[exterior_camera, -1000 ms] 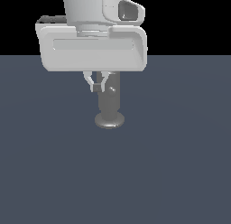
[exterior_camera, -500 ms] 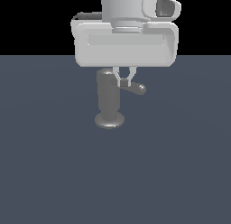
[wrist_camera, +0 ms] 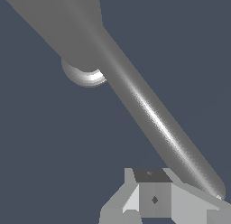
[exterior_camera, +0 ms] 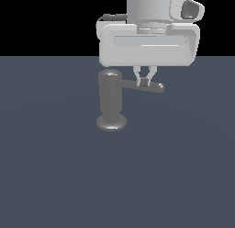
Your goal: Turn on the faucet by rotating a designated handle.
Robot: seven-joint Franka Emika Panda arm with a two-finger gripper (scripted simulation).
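Note:
The faucet (exterior_camera: 110, 97) is a grey upright cylinder on a round flared base (exterior_camera: 111, 122). Its handle (exterior_camera: 155, 88), a thin grey rod with a rounded tip, sticks out toward the exterior view's right. My gripper (exterior_camera: 144, 82) hangs from above with its fingertips drawn together against the rod's middle, in front of it. Nothing is held between them. In the wrist view the handle (wrist_camera: 153, 119) runs diagonally from the faucet body (wrist_camera: 63, 20) down past my gripper (wrist_camera: 168, 199), and the rod's tip lies beside the fingers (wrist_camera: 154, 198).
The faucet stands on a flat dark blue-grey floor (exterior_camera: 55, 176). My white hand body (exterior_camera: 149, 45) hangs above the handle.
My gripper has moved toward the exterior view's right. The handle has swung with it and now shows at full length pointing right.

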